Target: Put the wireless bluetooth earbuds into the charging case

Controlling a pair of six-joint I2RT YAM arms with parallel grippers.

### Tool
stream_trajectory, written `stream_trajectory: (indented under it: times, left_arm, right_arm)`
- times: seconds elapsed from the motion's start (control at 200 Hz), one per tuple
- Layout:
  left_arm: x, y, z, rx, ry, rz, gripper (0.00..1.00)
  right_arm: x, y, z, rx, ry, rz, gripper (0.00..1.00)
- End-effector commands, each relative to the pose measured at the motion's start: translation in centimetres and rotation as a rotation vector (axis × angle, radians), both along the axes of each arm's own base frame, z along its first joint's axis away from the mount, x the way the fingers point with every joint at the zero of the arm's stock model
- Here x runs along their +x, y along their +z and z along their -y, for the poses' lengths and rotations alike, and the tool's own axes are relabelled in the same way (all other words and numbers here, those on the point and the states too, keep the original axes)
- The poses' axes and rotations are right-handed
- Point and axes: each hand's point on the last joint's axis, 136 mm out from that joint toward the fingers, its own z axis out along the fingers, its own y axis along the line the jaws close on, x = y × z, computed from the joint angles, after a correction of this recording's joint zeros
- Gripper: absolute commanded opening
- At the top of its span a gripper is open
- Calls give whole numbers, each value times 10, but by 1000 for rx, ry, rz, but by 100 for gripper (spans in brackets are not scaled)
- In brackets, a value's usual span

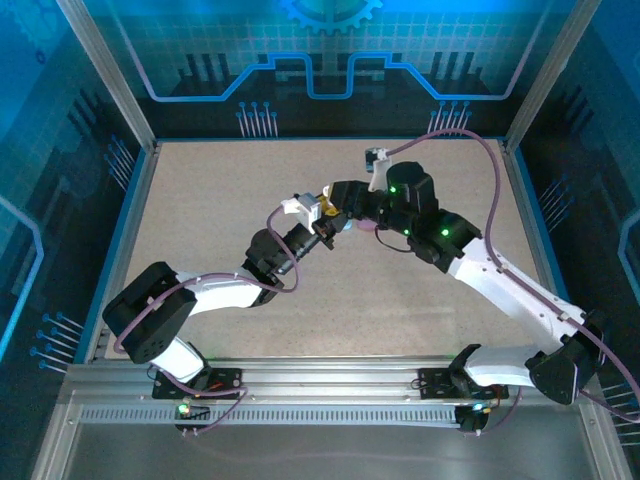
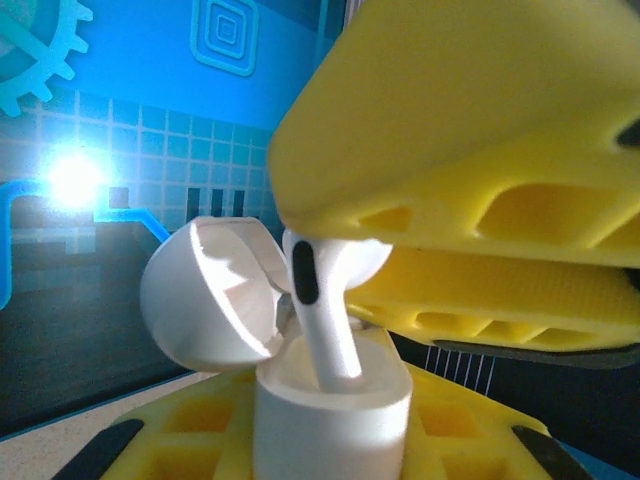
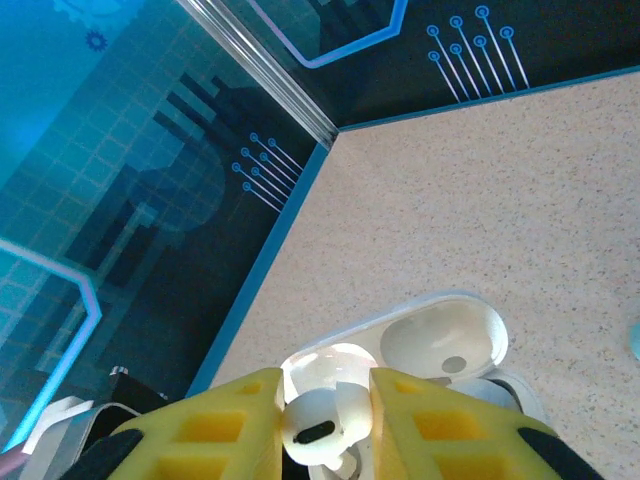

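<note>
My left gripper (image 2: 330,445) is shut on a white charging case (image 2: 330,415), held upright above the table with its lid (image 2: 200,300) swung open to the left. A white earbud (image 2: 335,335) stands with its stem down inside the case's mouth. My right gripper (image 3: 325,428) is part open around the earbud's (image 3: 320,425) head, and its yellow fingers (image 2: 480,150) hang over the case. In the right wrist view the open case (image 3: 440,340) lies just beyond the fingers. In the top view the left gripper (image 1: 322,222) and right gripper (image 1: 342,212) meet over the table's middle.
The speckled beige table (image 1: 200,230) has a blue rim (image 3: 255,290) and dark printed walls behind it. Something small and pale blue (image 3: 635,340) lies on the table at the right edge of the right wrist view.
</note>
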Motion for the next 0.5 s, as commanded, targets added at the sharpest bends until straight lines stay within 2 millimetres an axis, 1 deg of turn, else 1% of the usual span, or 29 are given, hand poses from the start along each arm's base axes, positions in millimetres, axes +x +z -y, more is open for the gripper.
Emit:
stream_trajectory:
  times: [0.0, 0.24, 0.375, 0.495]
  left_arm:
    - [-4, 32, -3, -79, 12, 73, 21]
    - [-3, 36, -7, -102, 27, 72, 21]
    - [-4, 37, -6, -105, 20, 75, 21]
    - [-6, 38, -5, -106, 9, 78, 21]
  right_arm:
    - [-3, -3, -6, -31, 7, 9, 27]
    - [-10, -13, -1, -91, 0, 7, 29]
    - [-11, -11, 1, -99, -2, 15, 32]
    - [-12, -5, 0, -102, 6, 29, 35]
